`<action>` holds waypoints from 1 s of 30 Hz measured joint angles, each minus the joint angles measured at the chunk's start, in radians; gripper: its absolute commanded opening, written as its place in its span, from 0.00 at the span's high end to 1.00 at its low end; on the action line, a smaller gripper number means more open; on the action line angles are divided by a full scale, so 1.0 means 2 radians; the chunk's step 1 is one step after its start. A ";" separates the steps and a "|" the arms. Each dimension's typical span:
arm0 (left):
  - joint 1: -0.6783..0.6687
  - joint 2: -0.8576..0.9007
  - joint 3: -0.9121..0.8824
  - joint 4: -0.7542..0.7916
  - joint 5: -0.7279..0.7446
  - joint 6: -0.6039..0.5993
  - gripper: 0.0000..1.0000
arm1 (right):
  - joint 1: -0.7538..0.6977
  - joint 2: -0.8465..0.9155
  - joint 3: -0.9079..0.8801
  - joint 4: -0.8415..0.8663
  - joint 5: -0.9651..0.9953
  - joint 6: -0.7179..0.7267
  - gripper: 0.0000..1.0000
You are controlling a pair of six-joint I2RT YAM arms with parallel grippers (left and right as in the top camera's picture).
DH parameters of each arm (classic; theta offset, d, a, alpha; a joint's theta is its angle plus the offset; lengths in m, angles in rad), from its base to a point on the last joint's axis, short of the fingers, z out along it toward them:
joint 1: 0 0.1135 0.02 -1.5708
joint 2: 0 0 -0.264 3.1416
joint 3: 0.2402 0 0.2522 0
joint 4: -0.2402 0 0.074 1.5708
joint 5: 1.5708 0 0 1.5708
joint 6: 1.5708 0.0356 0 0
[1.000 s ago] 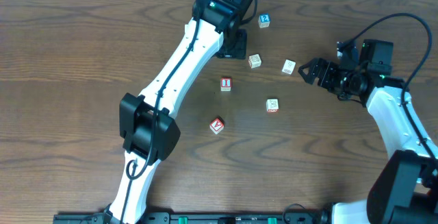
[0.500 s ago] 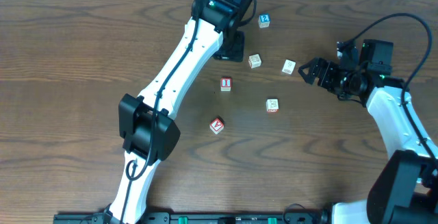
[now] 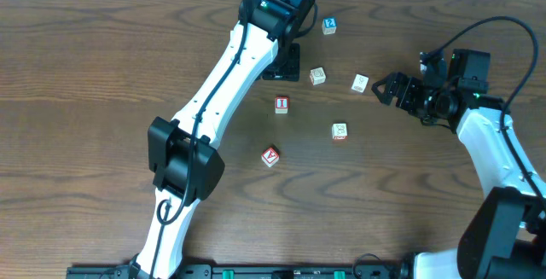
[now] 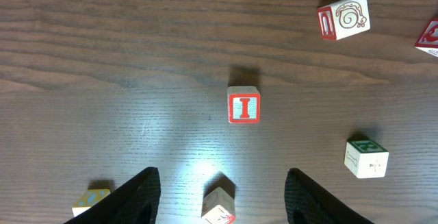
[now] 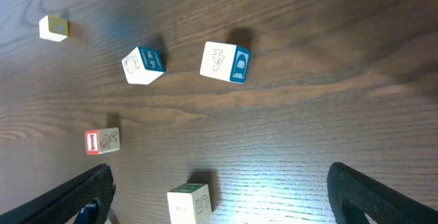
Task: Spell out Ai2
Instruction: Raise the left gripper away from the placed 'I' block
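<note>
**Approach stage, no letter placed yet.** Nearest me lies the A cube (image 3: 270, 155), turned askew, red print on pale wood. At its 12 o'clock is the I cube (image 3: 281, 104), square-edged and flat-faced. Beyond it my left gripper (image 3: 282, 64) hovers with jaws apart, empty. Farthest, at 1 o'clock, sits the blue 2 cube (image 3: 329, 26). My right gripper (image 3: 380, 90), at 3 o'clock, gapes wide, empty. Next, I judge, comes a square descent onto the I cube on the grained desk (image 3: 85, 100).

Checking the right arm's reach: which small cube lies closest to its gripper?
The pale cream wooden cube just beside the open right gripper; every other cube sits farther from it.
</note>
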 measured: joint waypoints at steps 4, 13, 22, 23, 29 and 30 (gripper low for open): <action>0.000 0.000 0.000 0.000 0.000 -0.002 0.43 | 0.000 0.000 0.000 0.000 0.000 0.000 0.01; 0.010 0.000 0.000 0.000 0.000 -0.002 0.43 | 0.016 0.000 0.000 0.027 0.006 -0.002 0.01; 0.067 0.000 0.000 -0.005 0.004 -0.001 0.43 | 0.076 0.000 0.021 0.061 0.036 -0.005 0.01; 0.072 0.000 0.000 -0.006 0.004 -0.001 0.43 | 0.078 0.000 0.023 0.063 0.037 -0.005 0.01; 0.104 0.000 0.000 -0.011 0.004 0.004 0.43 | 0.092 0.000 0.026 0.068 0.042 -0.005 0.01; 0.109 0.000 0.000 -0.011 0.004 0.006 0.43 | 0.095 0.000 0.026 0.068 0.043 -0.005 0.01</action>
